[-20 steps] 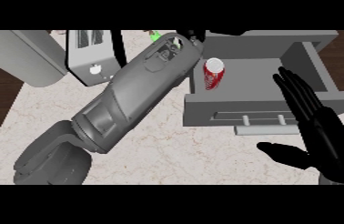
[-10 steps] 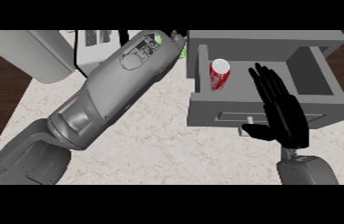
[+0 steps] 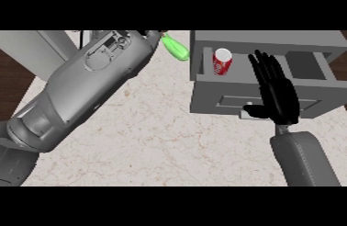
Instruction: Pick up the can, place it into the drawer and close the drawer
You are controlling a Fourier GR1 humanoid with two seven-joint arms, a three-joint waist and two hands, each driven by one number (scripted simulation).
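Observation:
A red can [image 3: 222,61] with a white top stands upright inside the open grey drawer [image 3: 215,99], at its left end. My right hand [image 3: 277,94] is open, with straight fingers pointing away from me. It lies over the drawer's front panel, and its thumb is by the handle. My left forearm [image 3: 88,87] stretches from the lower left to the top edge. Only a dark bit of the left hand [image 3: 145,33] shows there, cut off by the view's edge.
A green object [image 3: 175,47] lies on the counter just left of the drawer's back corner. A grey appliance [image 3: 37,43] stands at the top left. The marble counter [image 3: 169,142] ends at the left, where dark floor [image 3: 13,78] shows.
My right hand has moved up and left from the view's right edge onto the drawer's front. The left forearm has moved to the left. The can stays in the drawer.

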